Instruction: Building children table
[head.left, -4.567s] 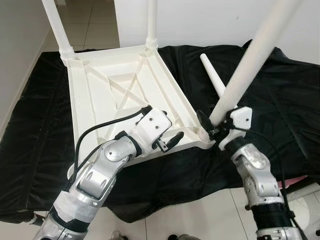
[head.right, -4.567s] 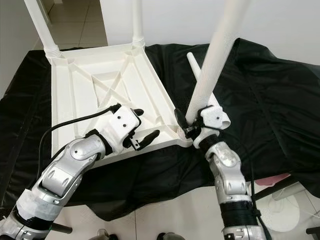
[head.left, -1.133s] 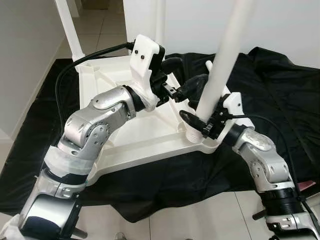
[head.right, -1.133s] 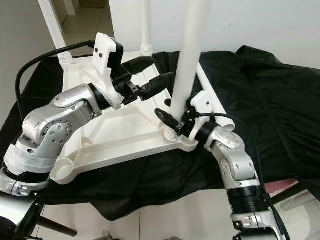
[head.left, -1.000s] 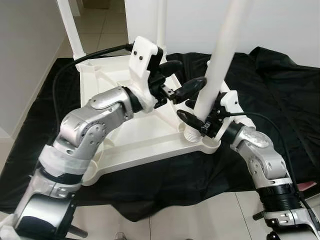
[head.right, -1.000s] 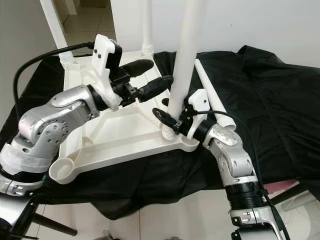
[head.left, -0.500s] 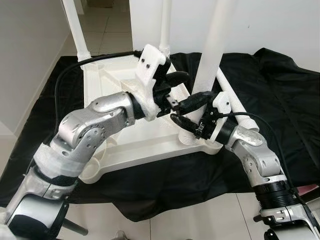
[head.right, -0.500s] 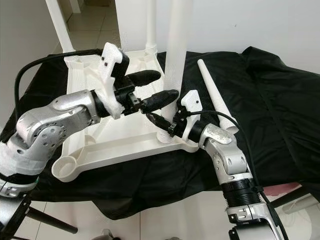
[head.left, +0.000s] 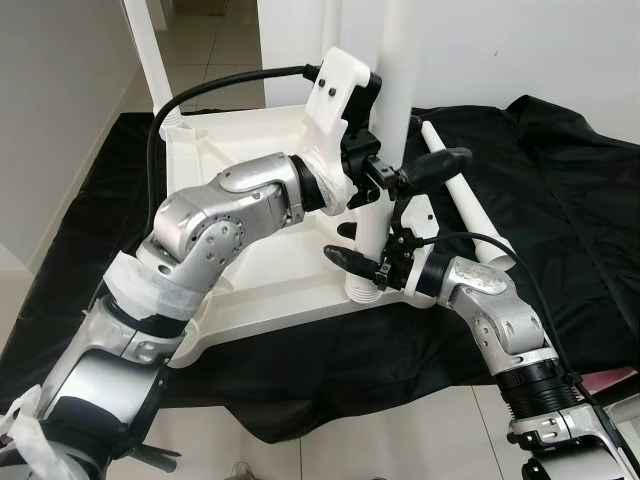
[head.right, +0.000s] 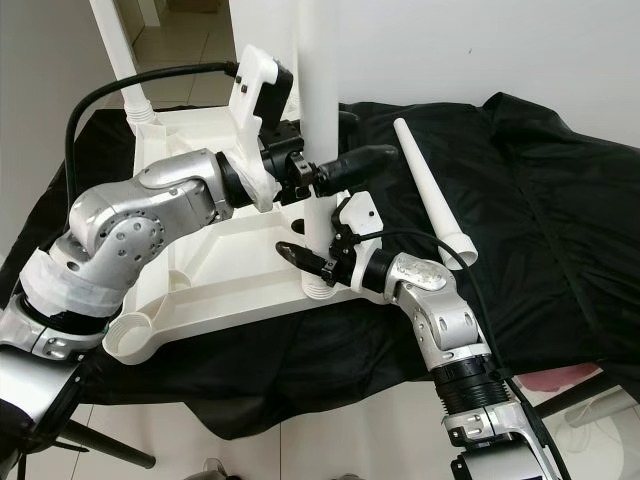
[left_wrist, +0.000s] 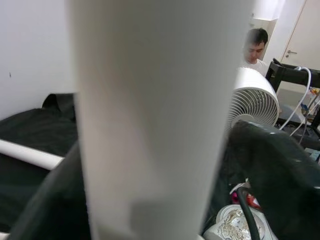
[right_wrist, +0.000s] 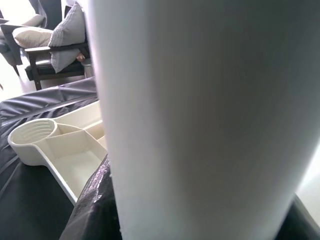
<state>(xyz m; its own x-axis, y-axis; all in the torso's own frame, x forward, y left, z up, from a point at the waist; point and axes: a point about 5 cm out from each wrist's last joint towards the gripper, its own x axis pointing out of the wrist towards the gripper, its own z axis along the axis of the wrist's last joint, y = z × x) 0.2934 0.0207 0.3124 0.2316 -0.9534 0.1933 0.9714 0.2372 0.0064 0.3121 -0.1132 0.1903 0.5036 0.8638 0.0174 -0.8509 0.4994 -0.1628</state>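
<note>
a: where does the build stand?

b: the white children's table top (head.left: 255, 255) lies upside down on a black cloth (head.left: 560, 200). two far legs are already standing in their corners. a third leg (head.right: 322, 130) stands upright in the near corner socket (head.right: 322, 288). the right hand (head.right: 318, 262) is closed around it low down, just above the socket. the left hand (head.right: 335, 170) is open around the same leg higher up, fingers on either side.

a: and the last leg?

b: the spare leg (head.right: 432, 195) lies loose on the cloth, beside the top, near the right arm. the near left socket (head.right: 122, 338) is open and waiting.

a: what might go wrong?

b: i'd judge the leg may not be fully seated. if either hand pushes off-axis, it could jam crooked or cross its thread. the top rests on slack cloth, so a hard twist might slide or tip it. letting go early could let the leg lean and drop out.
</note>
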